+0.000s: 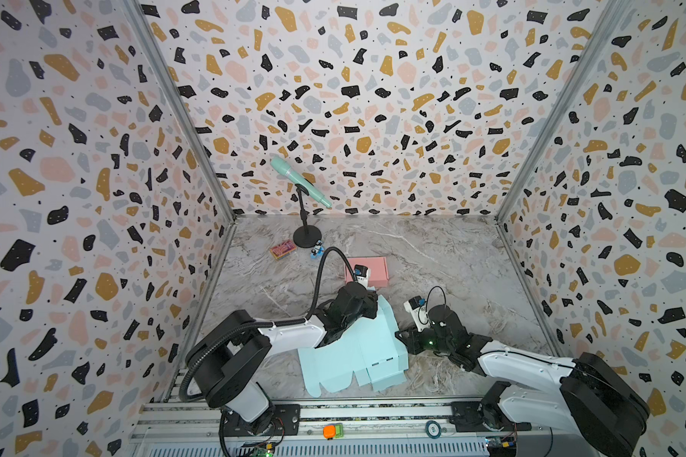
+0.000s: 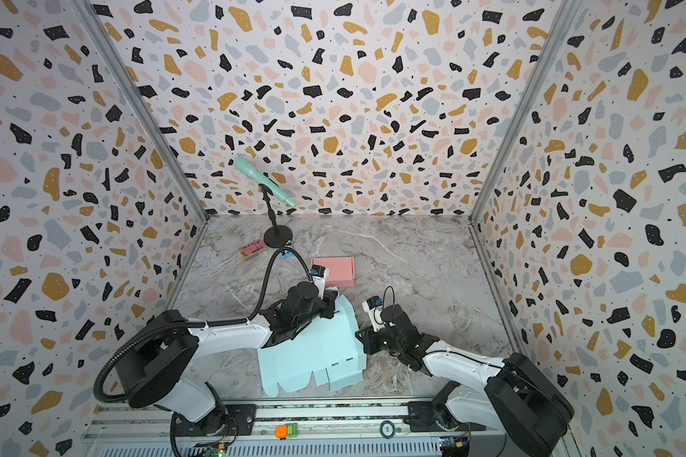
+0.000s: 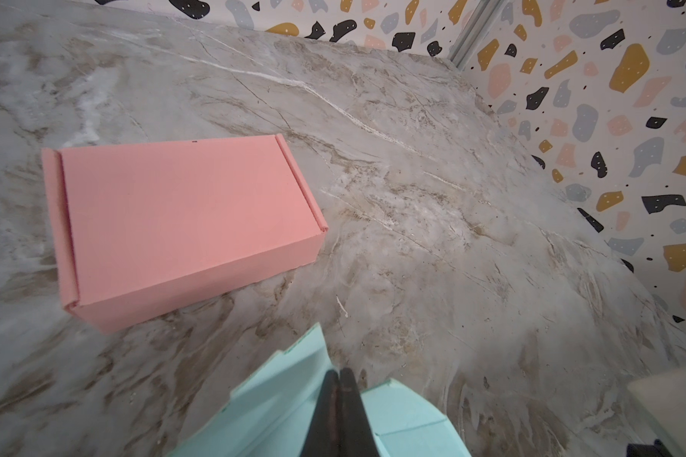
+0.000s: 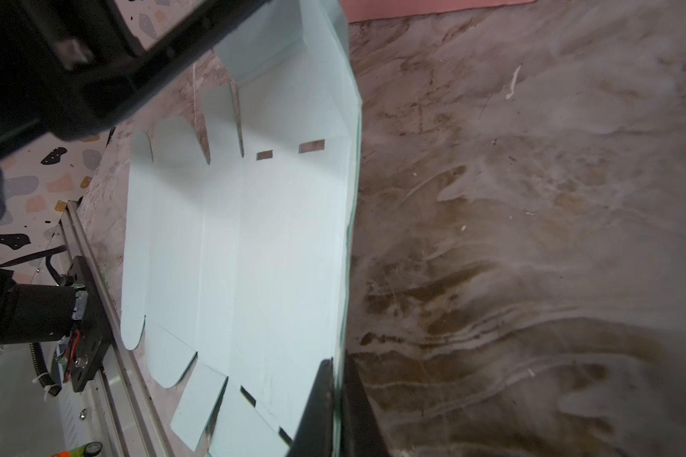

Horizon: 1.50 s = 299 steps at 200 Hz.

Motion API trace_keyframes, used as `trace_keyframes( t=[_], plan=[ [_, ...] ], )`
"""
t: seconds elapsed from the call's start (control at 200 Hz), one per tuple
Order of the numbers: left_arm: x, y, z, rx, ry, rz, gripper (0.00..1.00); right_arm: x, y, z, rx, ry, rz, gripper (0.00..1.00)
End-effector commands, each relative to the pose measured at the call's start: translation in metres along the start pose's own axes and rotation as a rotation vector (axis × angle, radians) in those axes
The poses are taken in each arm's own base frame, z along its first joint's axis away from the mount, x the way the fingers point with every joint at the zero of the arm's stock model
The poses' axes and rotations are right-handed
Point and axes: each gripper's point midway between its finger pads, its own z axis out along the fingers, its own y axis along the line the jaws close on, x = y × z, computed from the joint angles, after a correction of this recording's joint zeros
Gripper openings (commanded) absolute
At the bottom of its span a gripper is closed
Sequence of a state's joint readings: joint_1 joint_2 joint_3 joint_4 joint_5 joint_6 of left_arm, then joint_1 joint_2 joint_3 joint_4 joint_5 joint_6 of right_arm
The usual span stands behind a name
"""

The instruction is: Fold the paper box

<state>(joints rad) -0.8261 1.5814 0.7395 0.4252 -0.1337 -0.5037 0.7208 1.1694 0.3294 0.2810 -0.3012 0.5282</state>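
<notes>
The paper box (image 1: 357,356) is a light teal cardboard blank lying mostly flat near the table's front edge, and it shows in both top views (image 2: 313,360). My right gripper (image 4: 338,366) is shut on the thin edge of its right side panel (image 4: 345,198), which stands raised. In a top view that gripper (image 1: 401,336) sits at the blank's right edge. My left gripper (image 3: 339,376) is shut with nothing between its fingers. Its tip sits between two raised teal flaps (image 3: 278,395) at the blank's far end. From above, the left wrist (image 1: 351,304) hides those fingers.
A folded pink box (image 1: 373,270) stands just beyond the blank. Farther back left are a teal microphone (image 1: 300,180) on a black stand, a small colourful packet (image 1: 283,250) and a small blue figure (image 1: 317,251). Patterned walls enclose the marble table (image 1: 452,257); a metal rail (image 1: 353,411) runs along the front.
</notes>
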Motion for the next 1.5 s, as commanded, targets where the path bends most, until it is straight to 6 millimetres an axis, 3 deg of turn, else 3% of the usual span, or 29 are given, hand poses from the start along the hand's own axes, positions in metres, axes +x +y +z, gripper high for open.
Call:
trace_keyframes(
  t=[0.0,0.651,1.492],
  plan=[
    [-0.015,-0.007,0.005,0.024,-0.022,0.036,0.0,0.0,0.0,-0.002,0.002,0.001,-0.02,0.09],
    [0.001,-0.016,0.017,0.068,0.078,0.119,0.0,-0.001,-0.003,0.001,0.021,0.006,-0.033,0.09],
    [0.03,-0.015,-0.002,0.097,0.135,0.125,0.0,-0.001,-0.007,0.0,0.041,0.006,-0.04,0.08]
  ],
)
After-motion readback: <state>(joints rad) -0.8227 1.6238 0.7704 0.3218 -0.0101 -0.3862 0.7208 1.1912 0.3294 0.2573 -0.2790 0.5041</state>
